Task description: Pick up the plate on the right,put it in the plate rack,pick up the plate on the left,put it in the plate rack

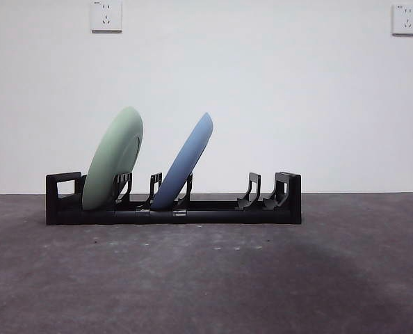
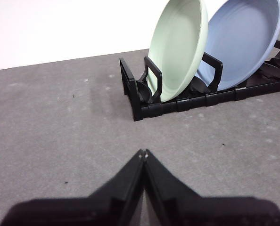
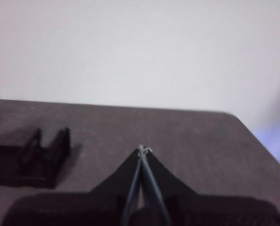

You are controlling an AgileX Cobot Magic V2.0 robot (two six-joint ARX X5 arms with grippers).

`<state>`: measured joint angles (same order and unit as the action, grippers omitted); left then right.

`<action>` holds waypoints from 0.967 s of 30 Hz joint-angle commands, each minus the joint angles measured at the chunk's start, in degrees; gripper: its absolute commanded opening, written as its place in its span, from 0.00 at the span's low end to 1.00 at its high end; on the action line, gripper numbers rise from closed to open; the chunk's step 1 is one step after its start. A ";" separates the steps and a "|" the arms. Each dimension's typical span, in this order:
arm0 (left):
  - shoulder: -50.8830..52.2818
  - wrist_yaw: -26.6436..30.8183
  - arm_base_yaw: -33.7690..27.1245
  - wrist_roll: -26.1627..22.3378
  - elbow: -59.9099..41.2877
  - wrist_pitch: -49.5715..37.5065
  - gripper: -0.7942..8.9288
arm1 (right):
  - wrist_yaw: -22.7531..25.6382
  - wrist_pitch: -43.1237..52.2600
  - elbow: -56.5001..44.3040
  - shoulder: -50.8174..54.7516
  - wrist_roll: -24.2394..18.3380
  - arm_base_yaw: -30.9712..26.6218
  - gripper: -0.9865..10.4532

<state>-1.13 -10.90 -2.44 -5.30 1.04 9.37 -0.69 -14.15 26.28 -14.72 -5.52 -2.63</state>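
A: Where do things stand with the plate rack (image 1: 173,216)?

B: It sits on the grey bench (image 1: 206,278), toward the far edge by the white wall. Both plates are already in it. The green plate (image 1: 113,158) leans in the slot next to one blocky end, and the blue plate (image 1: 183,162) leans a couple of dividers further along. The slots toward the other end hold nothing.

A: And the arms?

B: Neither shows in the front view. The left gripper (image 2: 143,153) hangs over bare bench, well apart from the rack's green-plate end, its jaws pressed together on nothing. The right gripper (image 3: 142,149) has its jaws together too, empty, off the rack's unfilled end; that wrist picture is blurred, so I can make out little beyond the end dividers.

A: So the task looks finished. What could still go wrong?

B: By my judgement, mostly the plates themselves. Both lean steeply rather than standing upright, the blue one more so, resting on low dividers. A knock to the rack or bench could let it slide or tip toward the empty slots. The two plates stand close in the left wrist view; whether they touch I cannot tell, but if one shifted it could push the other.

A: Any risk from the arms?

B: Only if one swung low across the rack. Both are apart from it now.
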 commanded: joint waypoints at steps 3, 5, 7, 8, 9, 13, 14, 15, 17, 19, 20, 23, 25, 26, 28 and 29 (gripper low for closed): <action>-0.02 0.02 0.13 0.42 -0.61 -0.46 0.08 | 0.98 2.84 -9.70 5.27 3.93 -0.11 0.09; -0.04 0.02 0.13 0.42 -0.61 -0.46 0.08 | 1.01 3.78 -12.76 7.13 4.00 -0.11 0.09; -0.02 0.02 0.13 0.42 -0.61 -0.44 0.08 | 1.01 3.89 -15.45 9.09 4.07 -0.11 0.09; -0.02 0.02 0.13 0.42 -0.61 -0.46 0.08 | 1.03 3.87 -16.48 9.86 4.13 -0.11 0.09; -0.04 0.02 0.13 0.42 -0.61 -0.46 0.08 | 1.14 3.85 -17.62 10.67 4.13 -0.11 0.09; -0.04 0.02 0.13 0.42 -0.61 -0.46 0.08 | 1.16 3.82 -21.33 13.18 4.61 -0.07 0.09; -0.04 0.02 0.13 0.42 -0.61 -0.46 0.08 | 1.18 3.82 -22.27 13.75 5.40 -0.07 0.09; -0.02 0.02 0.13 0.42 -0.61 -0.46 0.08 | 1.16 3.87 -23.23 14.32 5.86 -0.07 0.09; -0.04 0.02 0.13 0.42 -0.61 -0.46 0.08 | 1.14 4.26 -24.98 14.27 6.99 -0.07 0.09; -0.07 0.02 0.13 0.42 -0.61 -0.46 0.08 | 1.09 3.50 -25.46 14.27 7.04 -0.04 0.09; -0.09 0.02 0.13 0.42 -0.61 -0.46 0.08 | 1.14 3.76 -25.46 14.27 6.99 -0.04 0.09; -0.26 0.02 0.13 0.42 -0.61 -0.44 0.08 | 1.18 3.65 -25.46 14.27 6.43 -0.02 0.09; -0.37 0.02 0.13 0.42 -0.61 -0.46 0.08 | 1.18 3.65 -25.46 14.27 6.43 -0.02 0.09; -0.46 0.02 0.13 0.42 -0.61 -0.46 0.08 | 1.18 3.65 -25.46 14.27 6.49 -0.02 0.09; -0.57 0.02 0.13 0.42 -0.61 -0.46 0.08 | 1.07 3.74 -25.46 14.27 7.02 -0.02 0.09; -0.61 0.02 0.13 0.42 -0.61 -0.46 0.08 | 1.11 3.74 -25.46 14.27 7.02 -0.02 0.09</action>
<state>-1.67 -10.90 -2.44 -5.28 1.04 9.34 0.32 -10.74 1.37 -0.58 0.71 -2.63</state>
